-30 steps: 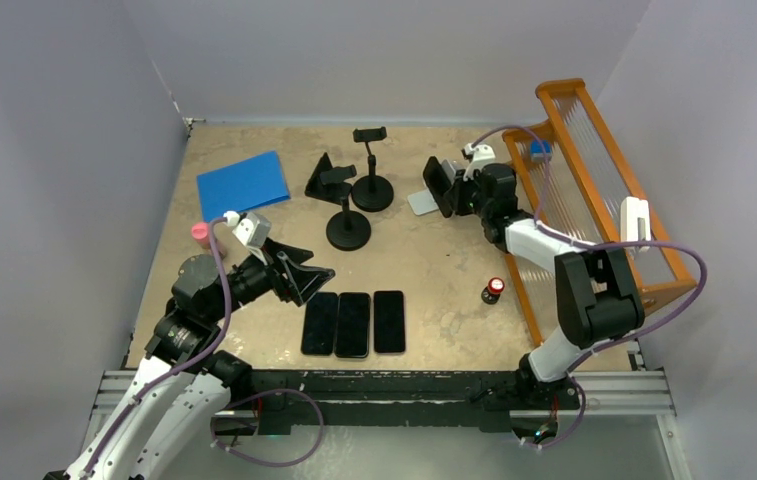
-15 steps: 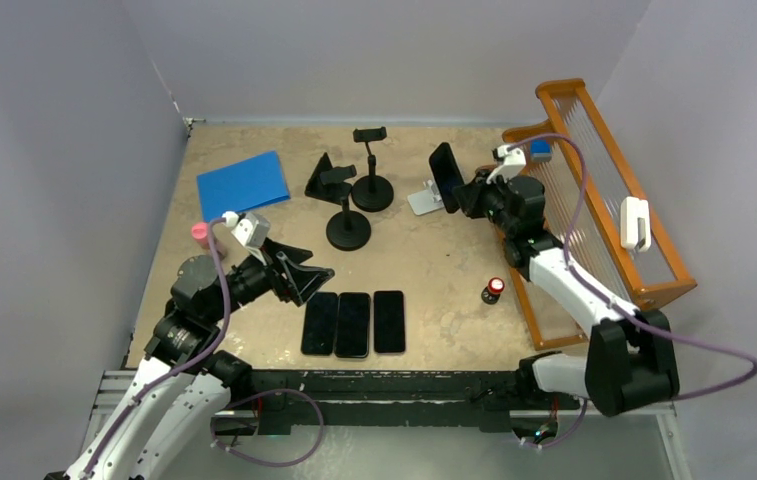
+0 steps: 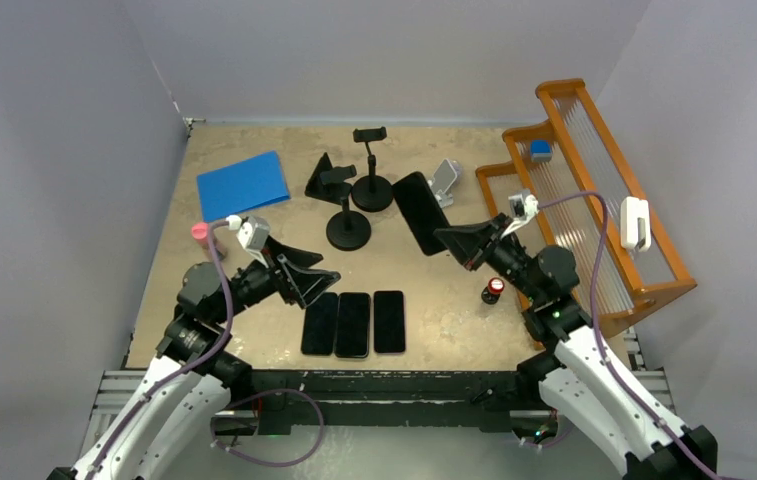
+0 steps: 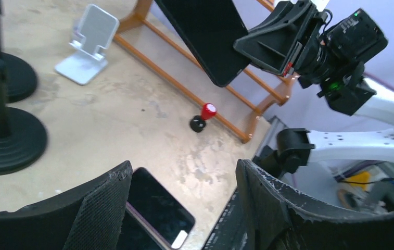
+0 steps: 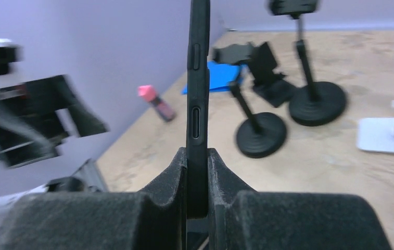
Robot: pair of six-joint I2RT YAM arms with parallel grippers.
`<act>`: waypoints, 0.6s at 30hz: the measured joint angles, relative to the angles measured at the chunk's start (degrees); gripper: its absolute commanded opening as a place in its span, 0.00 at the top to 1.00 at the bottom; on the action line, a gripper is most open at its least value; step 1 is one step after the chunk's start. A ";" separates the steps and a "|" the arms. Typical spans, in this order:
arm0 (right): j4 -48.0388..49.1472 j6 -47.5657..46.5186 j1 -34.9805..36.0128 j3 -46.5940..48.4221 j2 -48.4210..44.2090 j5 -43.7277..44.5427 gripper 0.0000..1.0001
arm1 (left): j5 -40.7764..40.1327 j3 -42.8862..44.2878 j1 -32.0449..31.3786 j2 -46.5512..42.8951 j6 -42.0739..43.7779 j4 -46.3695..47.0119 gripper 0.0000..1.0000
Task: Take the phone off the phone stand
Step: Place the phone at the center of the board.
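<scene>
My right gripper (image 3: 459, 243) is shut on a black phone (image 3: 416, 212) and holds it in the air over the middle of the table; the phone shows edge-on between the pads in the right wrist view (image 5: 197, 94) and its broad face shows in the left wrist view (image 4: 205, 36). The silver phone stand (image 3: 444, 180) stands empty at the back, also seen in the left wrist view (image 4: 88, 44). My left gripper (image 3: 319, 280) is open and empty, hovering just behind three black phones (image 3: 354, 322) lying in a row near the front edge.
Black stands (image 3: 349, 225) (image 3: 372, 185) (image 3: 329, 178) stand at the back centre. A blue pad (image 3: 242, 184) and a pink bottle (image 3: 200, 233) are at the left. A small red-topped object (image 3: 494, 289) sits by the orange rack (image 3: 594, 200) at the right.
My right gripper has lifted the phone off the silver stand and carried it toward the front and left. The stand is left empty. The left arm has barely moved.
</scene>
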 measured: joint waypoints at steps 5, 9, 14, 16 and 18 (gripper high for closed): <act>3.93 8.00 3.93 -6.03 -8.50 -2.47 1.00 | 4.94 -5.11 0.00 3.26 -7.32 10.12 0.29; 4.94 14.27 4.15 -11.58 -14.75 -2.38 1.00 | 6.62 -5.29 0.00 6.56 -10.29 14.21 0.29; 5.66 20.98 4.24 -17.57 -22.01 -2.45 1.00 | 9.01 -7.69 0.00 9.01 -15.37 23.15 0.29; 7.54 23.34 4.28 -18.82 -23.17 -2.51 1.00 | 10.25 -8.90 0.00 10.71 -17.81 27.85 0.29; 9.79 25.29 4.28 -19.50 -23.30 -2.60 1.00 | 11.63 -9.31 0.00 13.25 -20.26 31.91 0.29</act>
